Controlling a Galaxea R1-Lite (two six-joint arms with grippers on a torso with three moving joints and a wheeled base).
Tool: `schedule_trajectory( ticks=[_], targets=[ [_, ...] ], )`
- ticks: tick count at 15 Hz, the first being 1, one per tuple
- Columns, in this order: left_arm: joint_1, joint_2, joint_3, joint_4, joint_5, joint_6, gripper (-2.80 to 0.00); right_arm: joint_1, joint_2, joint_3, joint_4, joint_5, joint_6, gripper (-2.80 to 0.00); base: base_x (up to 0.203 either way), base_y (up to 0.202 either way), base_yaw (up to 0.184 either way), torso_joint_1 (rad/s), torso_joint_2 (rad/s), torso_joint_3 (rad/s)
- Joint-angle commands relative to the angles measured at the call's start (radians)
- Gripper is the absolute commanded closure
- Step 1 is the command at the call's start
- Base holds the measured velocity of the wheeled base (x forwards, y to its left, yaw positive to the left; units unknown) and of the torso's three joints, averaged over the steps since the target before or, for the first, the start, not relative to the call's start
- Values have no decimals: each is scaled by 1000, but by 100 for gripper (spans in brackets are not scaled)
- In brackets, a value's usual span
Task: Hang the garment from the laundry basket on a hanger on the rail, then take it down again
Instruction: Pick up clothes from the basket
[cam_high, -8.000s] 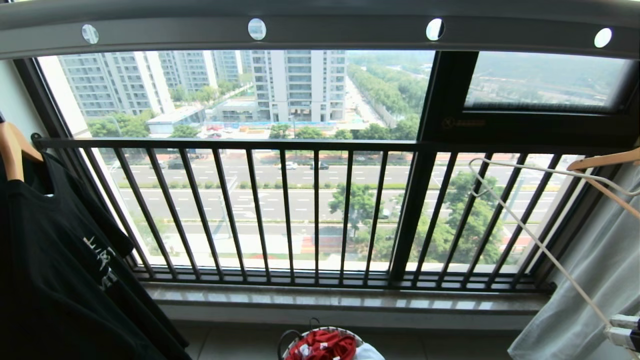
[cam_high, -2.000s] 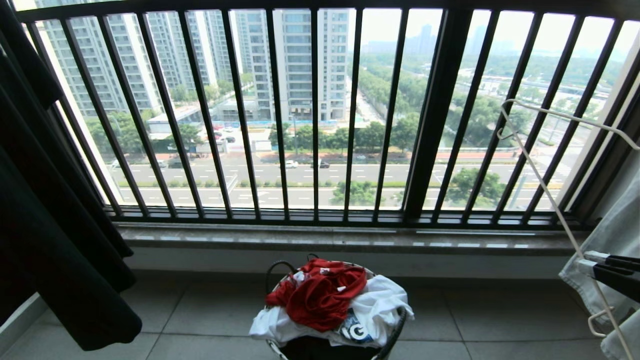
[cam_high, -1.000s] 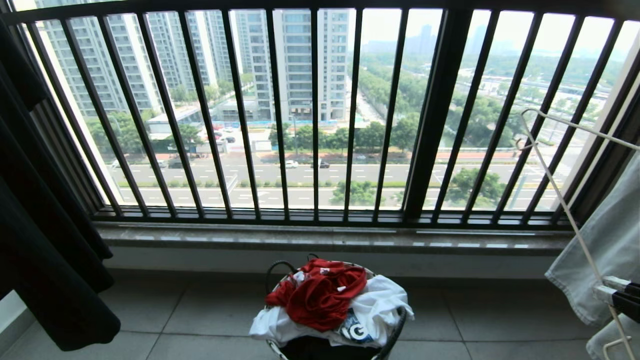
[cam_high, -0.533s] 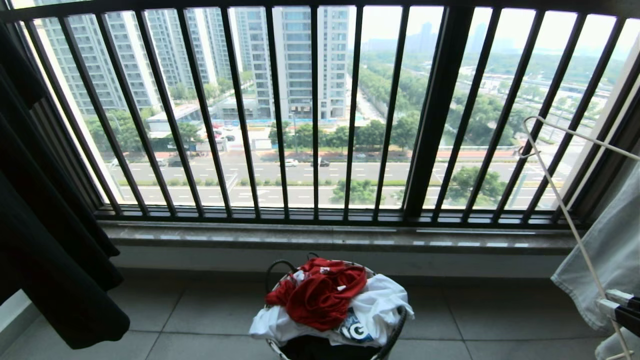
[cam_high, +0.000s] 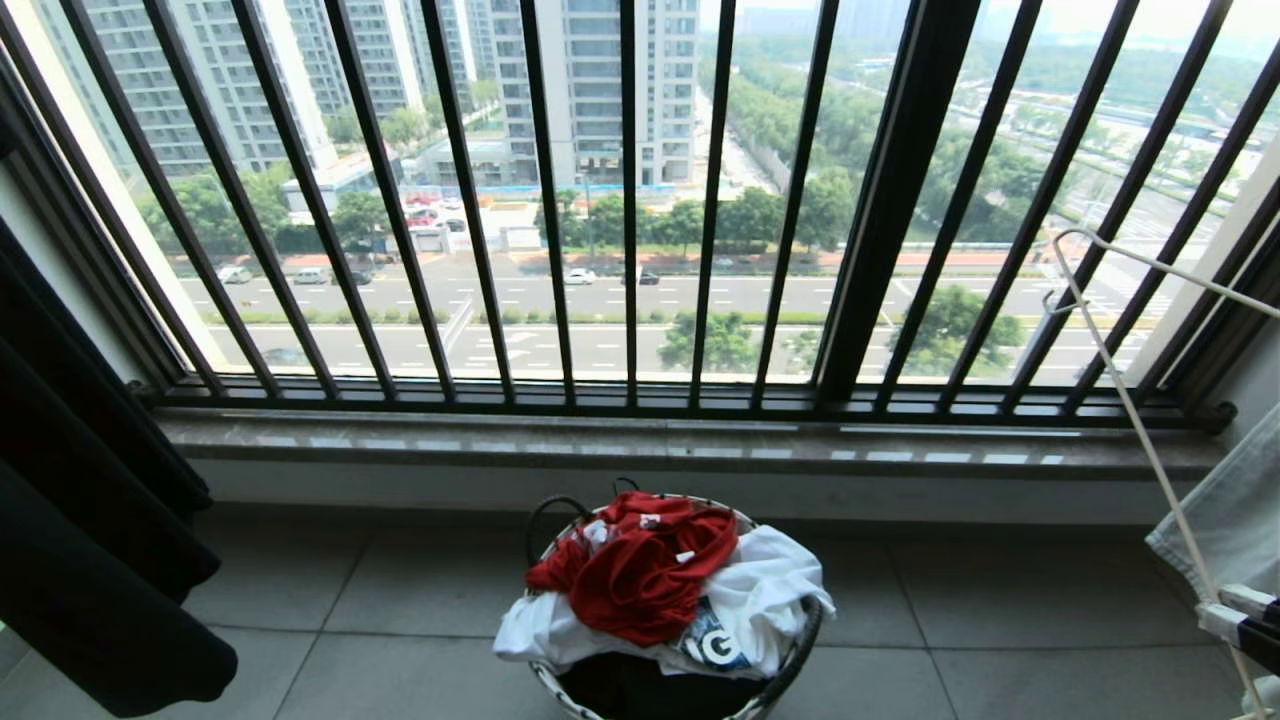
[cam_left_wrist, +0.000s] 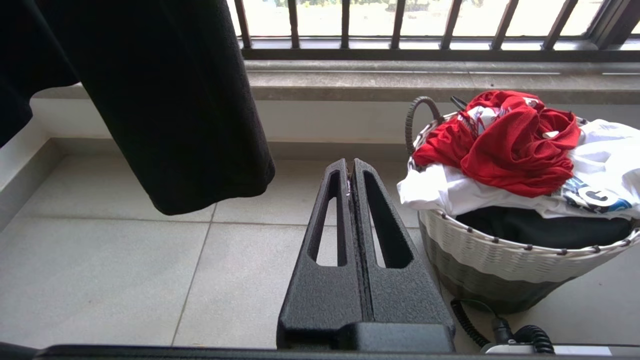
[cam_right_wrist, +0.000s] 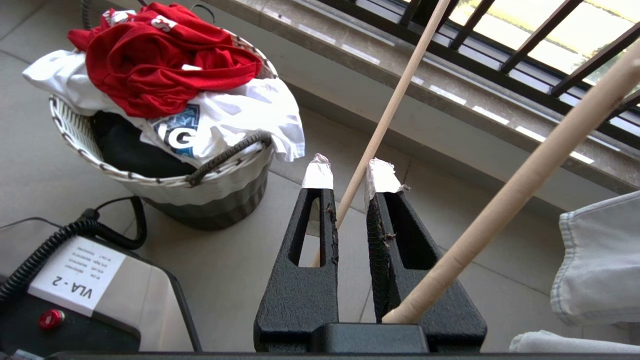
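The right gripper (cam_right_wrist: 350, 177) is nearly closed, with its two taped tips pinching a thin bar of the hanger (cam_right_wrist: 387, 112). In the head view the right gripper sits at about four o'clock, at the edge of the picture, and the hanger's white wire rises from it toward two o'clock. A pale grey cloth (cam_high: 1225, 520) hangs just beside the hanger.

The left gripper (cam_left_wrist: 351, 167) is shut and holds nothing. It points at the floor beside the basket (cam_left_wrist: 500, 260).

The basket stands at six o'clock in the head view, near the window bars (cam_high: 630, 200). The red shirt (cam_high: 640, 565) lies in a heap on top, over a white shirt (cam_high: 770, 590). A black shirt (cam_high: 90, 560) hangs at about eight o'clock.

I think the robot is at the start: it has the hanger, and the red shirt is not yet picked up. Next, the empty left gripper should open, go down to the basket and pinch only the red cloth, not the white one under it.
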Motion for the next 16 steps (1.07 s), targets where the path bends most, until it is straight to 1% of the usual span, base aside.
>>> schedule_trajectory(
  ticks=[1,9,16],
  targets=[
    [0,0,0,0,0,0,0,0,-13,3,2,2,-3,0,0,0,0,2,-1,-198],
    [0,0,0,0,0,2,0,0,-33,15,0,2,-9,0,0,0,0,2,4,-198],
    [0,0,0,0,0,2,0,0,-49,55,0,3,-6,0,0,0,0,2,3,-196]
  ],
)
